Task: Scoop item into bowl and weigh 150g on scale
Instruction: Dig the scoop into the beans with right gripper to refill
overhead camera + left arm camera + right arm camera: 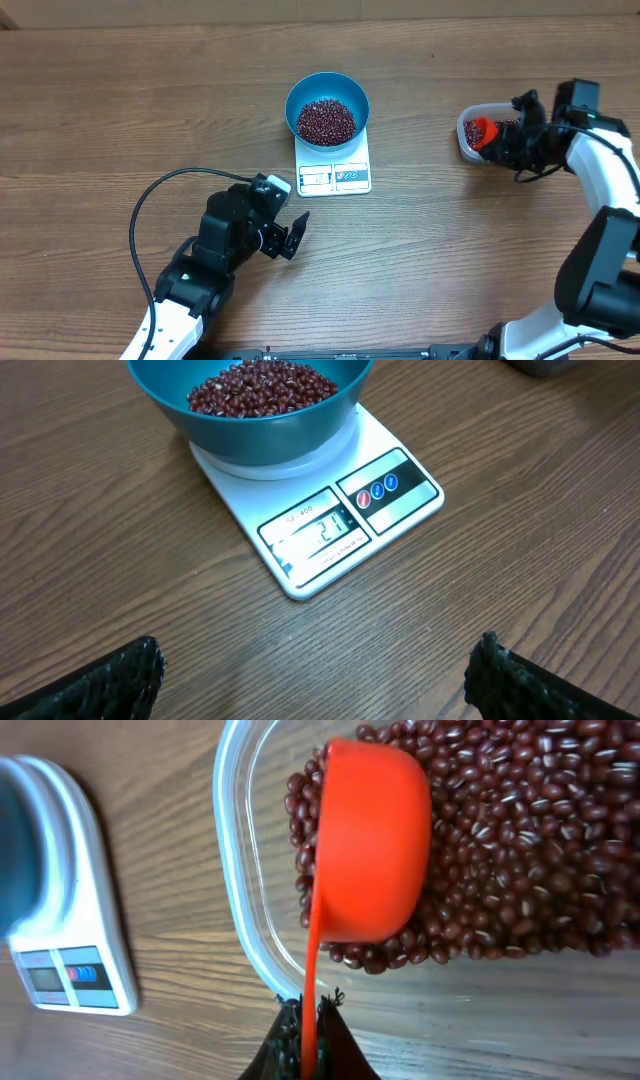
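The blue bowl (293, 95) sits on the white kitchen scale (333, 178), already carrying a mound of red-brown beans (326, 121). The display faces the left arm, but its digits cannot be read for sure. The left gripper (292, 236) hovers near the scale's display edge with its jaws wide apart and nothing between them.

Well to the right of the scale, the right gripper (310, 1025) is clamped on the thin handle of an orange scoop (370, 850). The cup lies on the beans inside the clear plastic tub (235, 890), its rounded back toward the wrist camera.

The likely trouble lies between tub and scale:
- The handle is a narrow strip pinched edge-on, so a loaded cup could twist in the grip and shed beans onto the table.
- Nothing braces the tub, so a hard dig may push it farther from the scale or tip it.
- The bowl is about as wide as the scale — a nudge from the scoop could shift it off centre or upset the reading.
- A full scoop tipped in at once could overshoot the target weight.
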Controlling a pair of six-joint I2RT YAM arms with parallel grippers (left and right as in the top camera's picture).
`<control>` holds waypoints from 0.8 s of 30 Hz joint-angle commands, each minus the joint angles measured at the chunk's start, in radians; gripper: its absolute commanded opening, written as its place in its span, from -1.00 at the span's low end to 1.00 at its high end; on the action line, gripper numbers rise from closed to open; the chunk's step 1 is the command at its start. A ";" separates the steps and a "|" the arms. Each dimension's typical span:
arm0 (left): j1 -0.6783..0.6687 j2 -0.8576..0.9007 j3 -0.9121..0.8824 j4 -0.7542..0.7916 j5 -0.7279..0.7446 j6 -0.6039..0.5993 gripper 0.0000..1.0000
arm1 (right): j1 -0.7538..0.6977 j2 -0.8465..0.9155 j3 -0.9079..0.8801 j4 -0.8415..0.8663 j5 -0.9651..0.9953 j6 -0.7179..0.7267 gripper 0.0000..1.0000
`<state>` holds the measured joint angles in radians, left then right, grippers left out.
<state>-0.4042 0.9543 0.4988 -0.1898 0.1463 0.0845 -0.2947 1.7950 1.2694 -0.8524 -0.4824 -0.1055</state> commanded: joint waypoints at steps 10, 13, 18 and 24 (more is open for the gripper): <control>-0.002 0.001 -0.007 0.003 0.008 -0.002 0.99 | -0.114 0.006 -0.005 -0.004 -0.234 -0.005 -0.92; -0.002 0.001 -0.007 0.003 0.008 -0.002 0.99 | -0.144 0.006 -0.005 -0.005 -0.266 -0.005 -0.93; -0.002 0.002 -0.007 0.003 0.007 -0.002 0.99 | -0.200 0.006 -0.005 -0.006 -0.360 -0.013 -0.93; -0.002 0.001 -0.007 0.003 0.008 -0.002 0.99 | -0.243 0.006 -0.005 -0.020 -0.529 -0.061 -0.93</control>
<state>-0.4042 0.9543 0.4988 -0.1898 0.1463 0.0845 -0.5262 1.7958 1.2694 -0.8726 -0.8780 -0.1352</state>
